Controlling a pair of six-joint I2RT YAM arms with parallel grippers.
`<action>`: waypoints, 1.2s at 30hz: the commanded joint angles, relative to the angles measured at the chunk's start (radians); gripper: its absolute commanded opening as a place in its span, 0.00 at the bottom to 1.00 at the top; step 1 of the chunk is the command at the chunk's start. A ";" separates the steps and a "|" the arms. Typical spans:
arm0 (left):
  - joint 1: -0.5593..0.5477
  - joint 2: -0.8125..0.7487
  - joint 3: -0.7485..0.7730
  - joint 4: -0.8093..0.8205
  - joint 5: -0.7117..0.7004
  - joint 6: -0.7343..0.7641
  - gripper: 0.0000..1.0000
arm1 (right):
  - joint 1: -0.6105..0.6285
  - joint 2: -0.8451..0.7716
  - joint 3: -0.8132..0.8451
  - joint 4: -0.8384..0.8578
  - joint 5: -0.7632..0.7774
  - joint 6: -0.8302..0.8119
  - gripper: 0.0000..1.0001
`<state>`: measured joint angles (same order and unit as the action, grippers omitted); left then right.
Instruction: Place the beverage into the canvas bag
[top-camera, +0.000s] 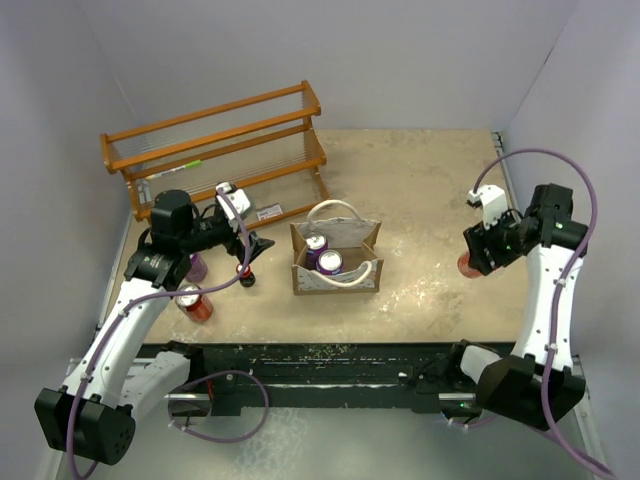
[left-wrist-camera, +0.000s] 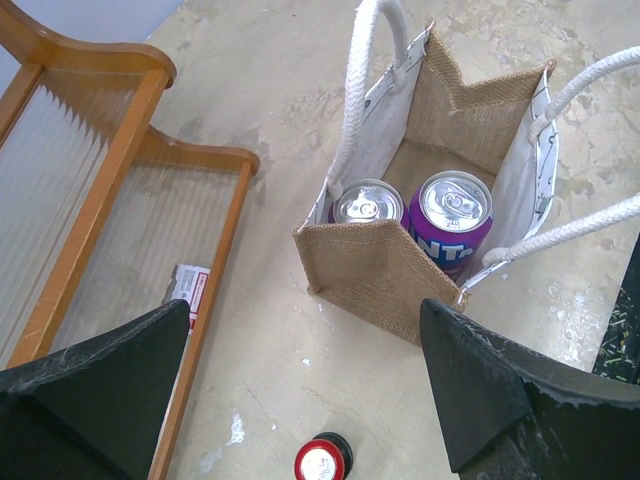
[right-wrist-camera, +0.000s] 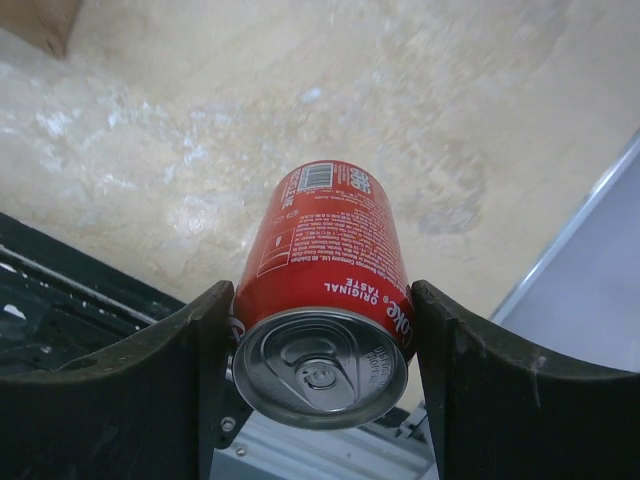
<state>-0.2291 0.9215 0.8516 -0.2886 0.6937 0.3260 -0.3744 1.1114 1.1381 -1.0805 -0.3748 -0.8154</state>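
The red can (right-wrist-camera: 325, 270) carries the words "ORIGINAL TASTE" in white and a barcode near its bottom; its top is silver with a pull tab. The right gripper (right-wrist-camera: 322, 305) pinches it, both jaws against its sides, at the right of the top view, well apart from the bag (top-camera: 337, 277). The bag is tan with white rope handles and stands in the middle. Inside it a purple can (left-wrist-camera: 450, 225) shows the letters "NT". The left gripper (left-wrist-camera: 305, 310) hangs to the left of the bag, jaws spread wide.
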 joint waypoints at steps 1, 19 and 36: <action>0.007 -0.006 -0.010 0.055 0.039 0.015 0.99 | -0.003 -0.028 0.181 -0.085 -0.138 0.004 0.34; 0.007 0.038 0.011 0.071 0.081 -0.056 0.99 | 0.222 0.041 0.451 0.013 -0.253 0.223 0.24; -0.002 0.142 -0.013 0.104 0.120 -0.128 1.00 | 0.636 0.116 0.459 0.193 -0.277 0.258 0.18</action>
<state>-0.2295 1.0485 0.8394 -0.2474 0.7555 0.2485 0.1871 1.2572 1.5490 -1.0050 -0.5949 -0.5598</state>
